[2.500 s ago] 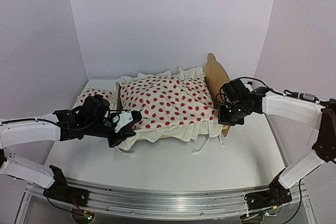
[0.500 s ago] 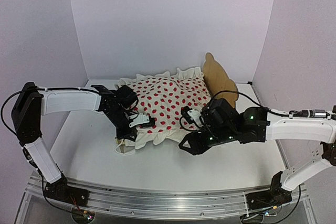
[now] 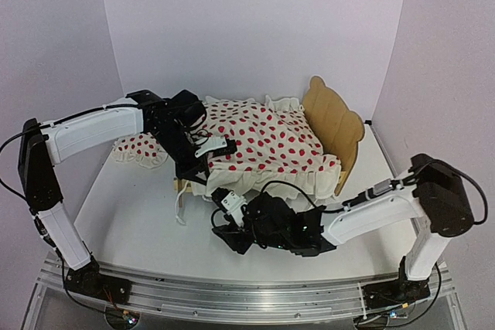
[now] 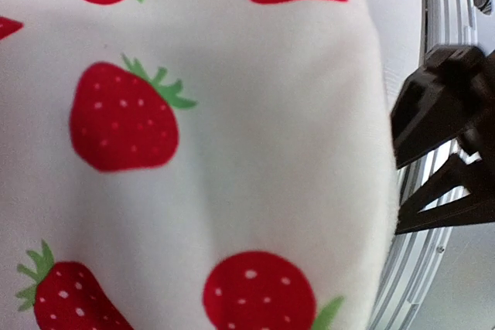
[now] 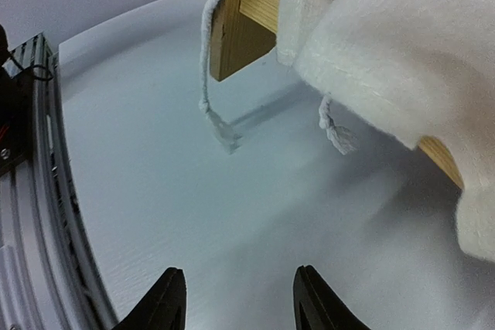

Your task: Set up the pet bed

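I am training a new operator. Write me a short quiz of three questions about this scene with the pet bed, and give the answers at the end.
1. True or false: the right hand is shut on the blanket.
2. Where does the pillow lie? A: on the table, left of the pet bed in the top view. B: on top of the blanket. C: in the right hand.
3. What fills almost the whole left wrist view?
Key: 1 false, it stands open with nothing in it. 2 A. 3 the blanket's strawberry cloth.
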### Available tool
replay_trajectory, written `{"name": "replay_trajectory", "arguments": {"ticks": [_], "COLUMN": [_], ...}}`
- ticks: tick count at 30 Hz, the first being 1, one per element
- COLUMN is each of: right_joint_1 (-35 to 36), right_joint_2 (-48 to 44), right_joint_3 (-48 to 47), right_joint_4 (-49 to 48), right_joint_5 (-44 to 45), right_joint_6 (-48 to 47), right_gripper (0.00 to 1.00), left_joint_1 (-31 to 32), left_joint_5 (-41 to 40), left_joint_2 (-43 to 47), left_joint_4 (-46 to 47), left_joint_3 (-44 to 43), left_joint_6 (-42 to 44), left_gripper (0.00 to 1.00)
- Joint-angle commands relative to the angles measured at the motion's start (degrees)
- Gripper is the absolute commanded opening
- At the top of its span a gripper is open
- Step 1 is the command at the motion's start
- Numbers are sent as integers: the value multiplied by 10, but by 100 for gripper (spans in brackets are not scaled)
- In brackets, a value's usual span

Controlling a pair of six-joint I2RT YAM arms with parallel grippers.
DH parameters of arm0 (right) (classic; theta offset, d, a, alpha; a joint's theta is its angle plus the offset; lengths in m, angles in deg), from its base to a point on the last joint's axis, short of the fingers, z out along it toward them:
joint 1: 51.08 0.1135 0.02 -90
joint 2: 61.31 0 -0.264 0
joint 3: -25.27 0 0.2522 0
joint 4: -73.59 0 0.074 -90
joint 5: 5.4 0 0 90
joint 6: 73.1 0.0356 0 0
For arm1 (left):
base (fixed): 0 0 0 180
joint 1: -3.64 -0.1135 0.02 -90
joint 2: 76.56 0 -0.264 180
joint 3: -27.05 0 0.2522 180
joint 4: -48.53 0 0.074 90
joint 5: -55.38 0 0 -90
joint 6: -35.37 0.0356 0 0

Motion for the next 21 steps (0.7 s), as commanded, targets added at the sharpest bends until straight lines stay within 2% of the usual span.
{"name": "replay_trajectory", "arguments": {"ticks": [1,7,12,17,19,21], "right_joint_1": [0,-1,-1,-3,-7,-13], "right_joint_2": [89,202,272,309,319,322], "right_joint_3": [-41,-89,-117,-156,-165,-164], "right_joint_4": [-252,-373,-475,-489,-489,-489], "right_joint_5": [99,212,224,247,255,256], "right_joint_6": [-69,-119,-177,-186,-182,-170], "right_gripper": [52,53,50,45,39,24], "left_joint_1": [-7,-7,-7,-7,-7,-7], "left_joint_5": [34,48,61,70,73,74], "left_joint_2": [39,42,40,39,38,38], "left_joint_4": [16,16,17,18,18,18], "left_joint_3": [-64,-63,-62,-62,-63,-63], "left_joint_6": [-56,-65,-77,-83,-84,-84], "left_gripper": [0,0,0,0,0,0]}}
